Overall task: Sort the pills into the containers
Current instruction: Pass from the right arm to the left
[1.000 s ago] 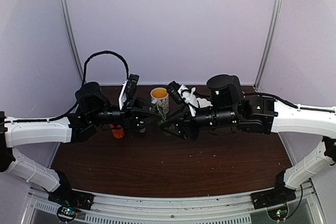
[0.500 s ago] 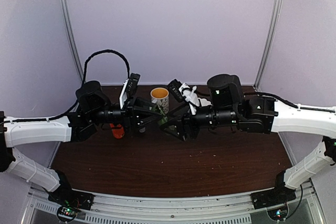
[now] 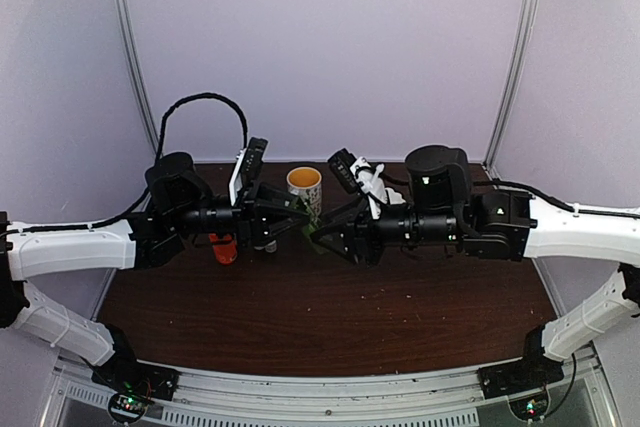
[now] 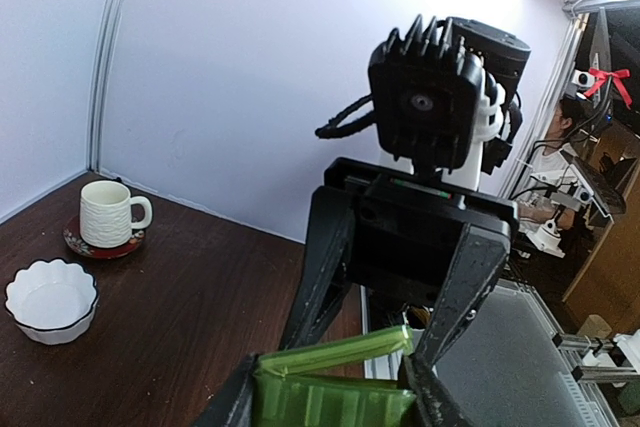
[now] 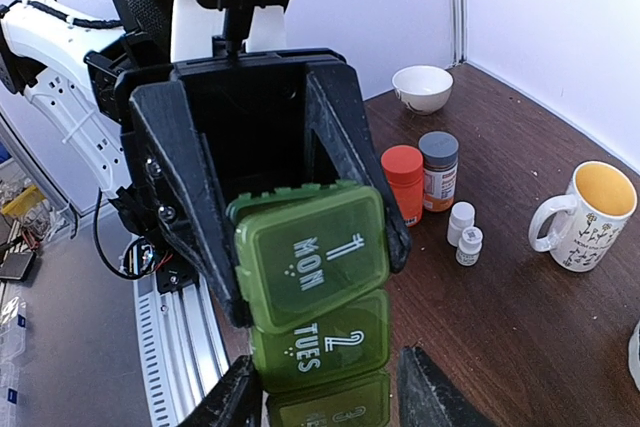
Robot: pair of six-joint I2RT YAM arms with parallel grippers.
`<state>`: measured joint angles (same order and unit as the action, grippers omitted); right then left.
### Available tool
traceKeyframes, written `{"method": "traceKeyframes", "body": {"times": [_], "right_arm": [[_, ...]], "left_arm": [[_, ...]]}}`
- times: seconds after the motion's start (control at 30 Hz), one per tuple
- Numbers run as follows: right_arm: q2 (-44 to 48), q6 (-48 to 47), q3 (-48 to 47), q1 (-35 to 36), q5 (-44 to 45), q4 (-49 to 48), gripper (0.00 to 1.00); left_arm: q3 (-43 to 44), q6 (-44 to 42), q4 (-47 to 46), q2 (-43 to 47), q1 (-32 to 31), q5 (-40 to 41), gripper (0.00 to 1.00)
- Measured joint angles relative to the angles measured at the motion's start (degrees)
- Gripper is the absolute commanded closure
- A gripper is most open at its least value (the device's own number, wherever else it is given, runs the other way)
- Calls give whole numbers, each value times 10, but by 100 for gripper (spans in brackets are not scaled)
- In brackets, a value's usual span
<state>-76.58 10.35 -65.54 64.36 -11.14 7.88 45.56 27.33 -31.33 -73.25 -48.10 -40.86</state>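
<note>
**Editor:** What does this one show?

**Operator:** My two arms meet above the middle of the dark wooden desk (image 3: 330, 317). The green pill box (image 5: 308, 265) hangs in the air between them. My left hand (image 3: 292, 219) is closed on the MON end, with its fingers tight against both sides. My right hand (image 3: 325, 237) flanks the far end, past TUES, very closely. I cannot tell whether it actually presses.

**Editor:** And the step?

**Operator:** I judge it a handover, or a bracing to lift a lid. To do it well I'd keep one hand firm and the box level, and move only the other hand. I'd never pull both ways at once, because the smooth plastic could twist free.

**Editor:** The surroundings?

**Operator:** In the top view, a yellow-lined mug (image 3: 304, 185) stands at twelve o'clock from the box. An orange-capped bottle (image 3: 223, 249) stands at nine o'clock. The right wrist view adds a grey-capped bottle (image 5: 438, 169) just beside the orange-capped one. Two small white bottles (image 5: 465, 230) are near them, and a white bowl (image 5: 421, 87) sits further off. A ribbed cup (image 4: 112, 215) rests on a saucer (image 4: 100, 243). The walls (image 3: 330, 47) are pale lilac, with metal uprights (image 3: 130, 67). A person (image 4: 562, 142), small and blurred, shows past the rig.
</note>
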Motion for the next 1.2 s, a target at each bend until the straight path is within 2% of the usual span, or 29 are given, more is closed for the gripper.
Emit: {"method": "traceKeyframes", "body": {"times": [0.77,1.07,1.2], "right_arm": [[2,8,3,0,1,-17,50],[-4,3,-2,0,0,-8,43],[-7,1,-6,0,0,-2,43]], "left_arm": [[9,8,9,-19,0,-20,75],[9,13,9,-19,0,-27,75],[9,13,9,-19,0,-28,75]]}}
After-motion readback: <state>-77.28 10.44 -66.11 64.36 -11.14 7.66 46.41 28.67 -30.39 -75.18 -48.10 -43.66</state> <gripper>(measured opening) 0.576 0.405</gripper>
